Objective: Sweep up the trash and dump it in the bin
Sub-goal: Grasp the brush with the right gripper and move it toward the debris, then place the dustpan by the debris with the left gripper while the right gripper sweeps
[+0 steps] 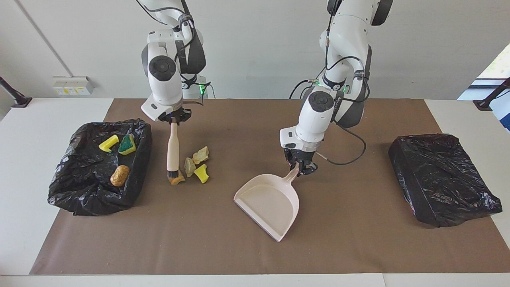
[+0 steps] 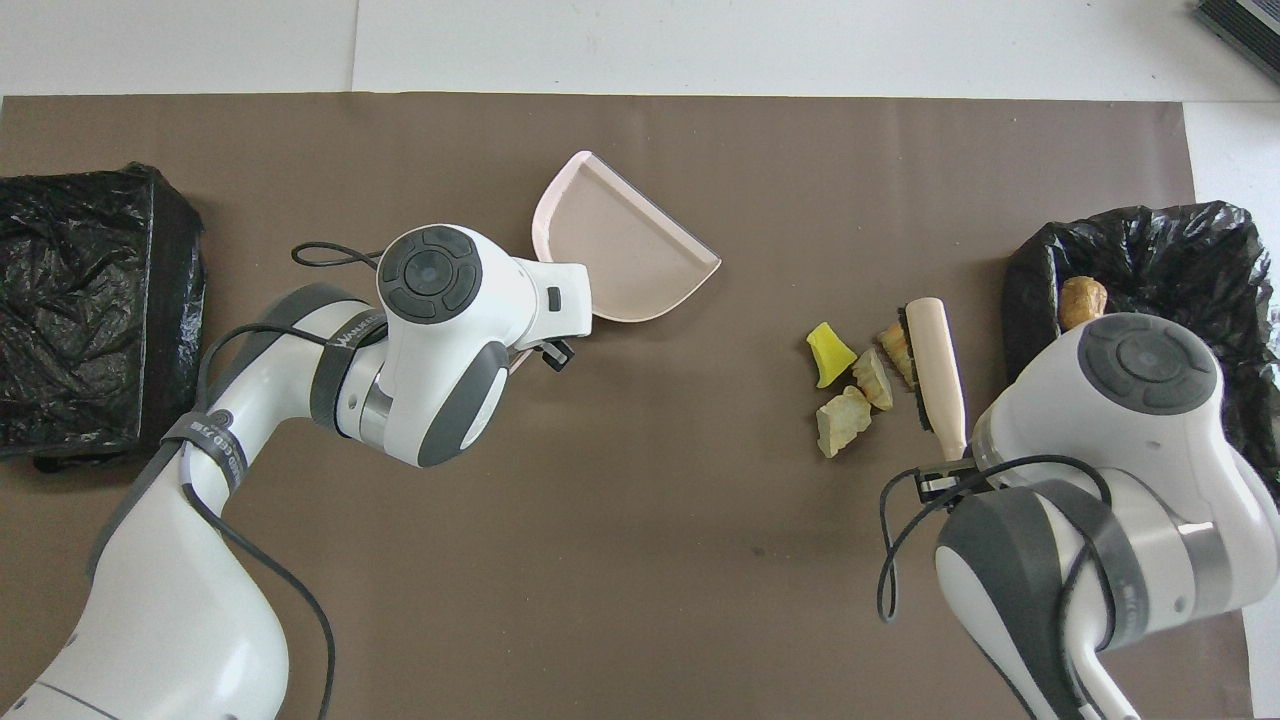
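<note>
My right gripper (image 1: 173,121) is shut on the handle of the beige brush (image 1: 173,153), which stands with its bristles on the mat at an orange-brown lump (image 1: 176,178). Beside the bristles lie two pale beige chunks (image 1: 200,154) (image 1: 189,166) and a yellow sponge piece (image 1: 202,173). They also show in the overhead view (image 2: 842,420), next to the brush (image 2: 940,365). My left gripper (image 1: 299,167) is shut on the handle of the empty beige dustpan (image 1: 269,205), mid-table, its mouth pointing past the scraps.
A black-lined bin (image 1: 91,203) at the right arm's end holds a yellow piece (image 1: 108,143), a green-yellow sponge (image 1: 127,144) and a brown lump (image 1: 119,175). Another black-bagged bin (image 1: 442,179) sits at the left arm's end. A brown mat (image 1: 255,255) covers the table.
</note>
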Action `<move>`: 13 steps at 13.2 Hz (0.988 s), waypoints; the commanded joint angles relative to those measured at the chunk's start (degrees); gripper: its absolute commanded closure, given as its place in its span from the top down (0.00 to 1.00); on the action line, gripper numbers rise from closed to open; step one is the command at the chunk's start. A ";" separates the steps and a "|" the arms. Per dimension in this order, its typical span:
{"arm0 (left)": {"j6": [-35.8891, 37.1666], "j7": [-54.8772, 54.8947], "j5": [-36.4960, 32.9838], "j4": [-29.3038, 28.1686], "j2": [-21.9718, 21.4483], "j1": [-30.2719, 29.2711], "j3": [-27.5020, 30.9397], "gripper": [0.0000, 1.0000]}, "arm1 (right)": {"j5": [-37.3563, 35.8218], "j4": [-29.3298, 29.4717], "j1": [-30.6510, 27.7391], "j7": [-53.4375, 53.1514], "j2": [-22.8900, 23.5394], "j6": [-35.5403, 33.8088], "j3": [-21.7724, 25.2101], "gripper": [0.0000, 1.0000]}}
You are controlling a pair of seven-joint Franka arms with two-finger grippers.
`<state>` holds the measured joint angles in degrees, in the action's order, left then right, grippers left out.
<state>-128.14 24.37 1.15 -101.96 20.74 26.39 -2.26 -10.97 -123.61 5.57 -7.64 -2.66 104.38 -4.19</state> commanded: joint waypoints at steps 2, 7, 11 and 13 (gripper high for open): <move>8.50 15.22 -0.62 -1.22 -5.10 -1.43 -0.03 0.00 | -7.37 3.90 -3.11 3.34 7.48 3.36 -0.81 0.00; 8.96 32.73 -0.71 -1.83 -5.45 -4.23 -0.03 0.00 | -4.09 1.45 -2.42 3.86 7.94 3.28 -0.99 0.00; 8.52 39.00 -0.80 -4.64 -6.59 -4.50 -0.03 0.00 | 2.87 0.22 -2.24 3.34 7.41 2.76 -1.08 0.00; 7.82 39.35 -1.06 -6.83 -7.82 -3.98 -0.03 0.00 | 4.98 -0.31 -0.58 2.64 7.32 2.58 -1.17 0.00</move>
<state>-119.39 62.48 1.10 -104.71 16.24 22.05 -2.22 -8.88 -122.23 3.71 -5.45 5.70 107.70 -4.91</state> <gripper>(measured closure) 0.678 0.740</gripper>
